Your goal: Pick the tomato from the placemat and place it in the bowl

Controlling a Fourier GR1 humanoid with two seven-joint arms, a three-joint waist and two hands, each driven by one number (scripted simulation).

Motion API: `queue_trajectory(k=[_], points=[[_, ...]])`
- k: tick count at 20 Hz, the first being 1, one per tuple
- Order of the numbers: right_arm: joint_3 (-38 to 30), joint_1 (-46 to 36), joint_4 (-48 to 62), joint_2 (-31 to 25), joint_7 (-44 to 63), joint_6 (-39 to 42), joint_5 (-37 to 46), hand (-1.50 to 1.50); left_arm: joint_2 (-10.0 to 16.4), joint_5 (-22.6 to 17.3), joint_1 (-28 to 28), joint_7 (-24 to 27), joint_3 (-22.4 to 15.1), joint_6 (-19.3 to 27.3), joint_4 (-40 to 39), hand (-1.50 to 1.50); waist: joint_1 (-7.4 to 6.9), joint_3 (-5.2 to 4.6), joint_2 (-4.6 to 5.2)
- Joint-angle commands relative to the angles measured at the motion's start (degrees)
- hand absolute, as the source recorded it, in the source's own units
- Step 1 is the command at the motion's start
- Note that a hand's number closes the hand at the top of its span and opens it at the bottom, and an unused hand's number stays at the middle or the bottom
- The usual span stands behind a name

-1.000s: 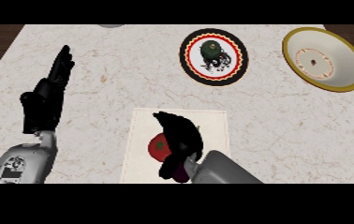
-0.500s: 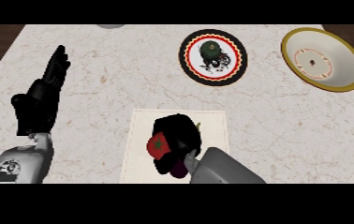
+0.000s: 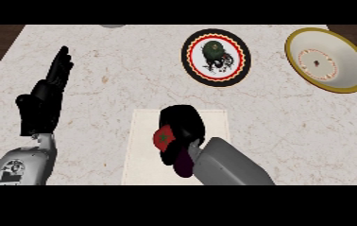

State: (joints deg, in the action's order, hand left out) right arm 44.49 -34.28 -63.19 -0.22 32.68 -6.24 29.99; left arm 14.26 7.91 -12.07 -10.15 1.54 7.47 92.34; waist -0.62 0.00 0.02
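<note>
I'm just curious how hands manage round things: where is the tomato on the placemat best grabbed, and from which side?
Around its rounded sides, coming from above: the tomato sits on the flat placemat, so only its top and flanks are free. The right hand is curled over it that way.

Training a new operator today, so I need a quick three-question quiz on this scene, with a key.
1. True or false: the tomato already lies in the bowl.
2. Which hand is curled round the tomato? A) left B) right
3. Fill in: the tomato is above the white ____.
Key: 1 false, the tomato is well away from the bowl. 2 B, the right hand; the left hand rests open at the view's left. 3 placemat.
</note>
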Motion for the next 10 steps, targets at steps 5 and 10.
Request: queue_trajectory(k=[5, 10], points=[[-10.1, -9.5, 5.6, -0.8, 1.0, -1.2, -0.5, 1.5, -0.2, 0.3, 2.2, -1.2, 0.0, -0.9, 3.5, 0.0, 0.16, 0.02, -0.1], [-11.3, -8.2, -7.5, -1.0, 6.9, -13.3, 2.4, 1.5, -0.7, 1.0, -0.7, -2.0, 0.7, 0.5, -0.2, 0.0, 1.6, 0.02, -0.52]])
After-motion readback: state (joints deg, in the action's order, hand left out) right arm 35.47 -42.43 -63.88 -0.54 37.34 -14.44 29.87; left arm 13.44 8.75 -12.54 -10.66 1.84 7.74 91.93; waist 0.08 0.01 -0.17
